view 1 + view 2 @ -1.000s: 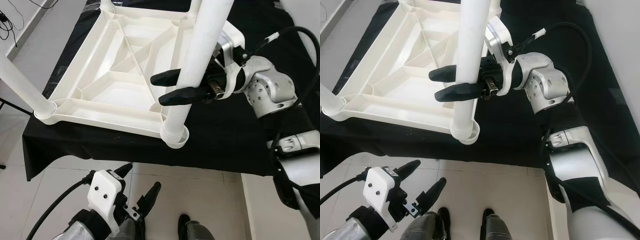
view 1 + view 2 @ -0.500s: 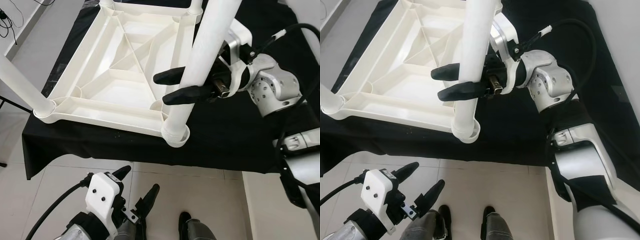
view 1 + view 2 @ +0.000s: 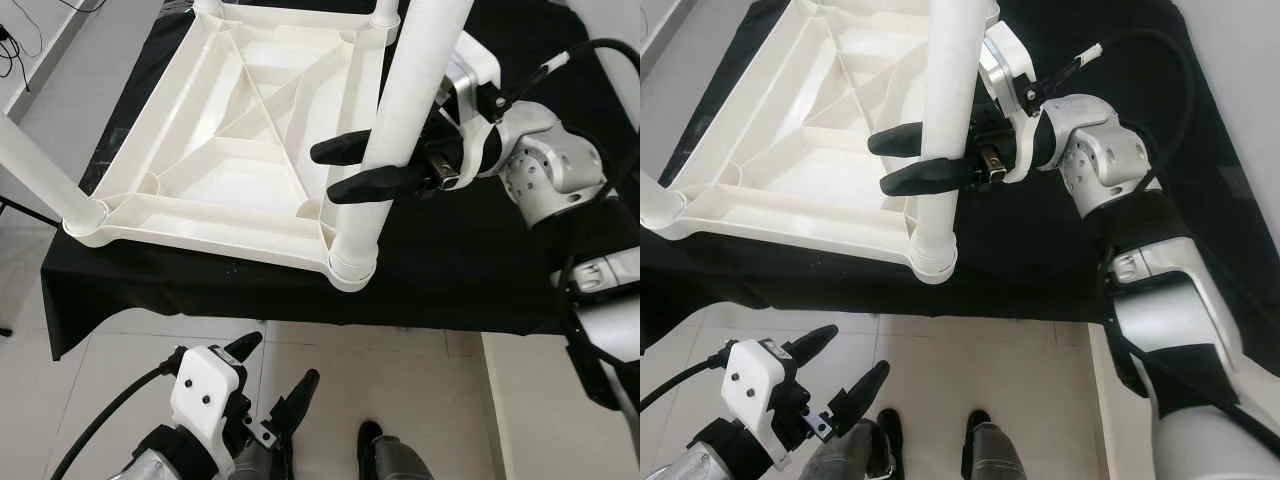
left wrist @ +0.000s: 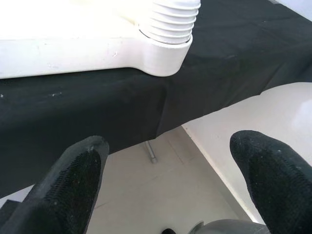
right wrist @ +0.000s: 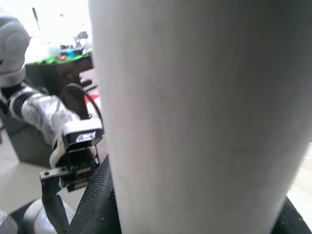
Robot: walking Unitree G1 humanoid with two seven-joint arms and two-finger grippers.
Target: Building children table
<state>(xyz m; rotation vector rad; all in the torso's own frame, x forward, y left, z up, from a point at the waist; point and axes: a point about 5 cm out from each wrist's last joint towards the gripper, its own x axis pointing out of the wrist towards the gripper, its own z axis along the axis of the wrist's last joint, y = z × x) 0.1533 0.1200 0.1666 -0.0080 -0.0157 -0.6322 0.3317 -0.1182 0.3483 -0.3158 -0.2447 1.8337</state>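
Observation:
A white plastic table top (image 3: 230, 150) lies upside down on a black cloth (image 3: 470, 270). A white table leg (image 3: 410, 100) stands in its near right corner socket (image 3: 350, 268), and my right gripper (image 3: 335, 170) is shut on it from the right, one black finger on each side. The right wrist view has this leg (image 5: 195, 117) very close up. Another leg (image 3: 35, 170) stands in the near left corner. My left gripper (image 3: 280, 362) hangs open below the cloth's front edge, over the floor; its fingers (image 4: 73, 175) hold nothing.
The cloth-covered surface ends at a front edge (image 3: 200, 300), with light tiled floor (image 3: 420, 390) below it. My feet (image 3: 385, 455) stand close to that edge. Cables (image 3: 20, 40) lie on the floor at the far left.
The leg in my right gripper stands at much the same angle as before, its ribbed end still showing at the corner socket. The left arm has not moved.

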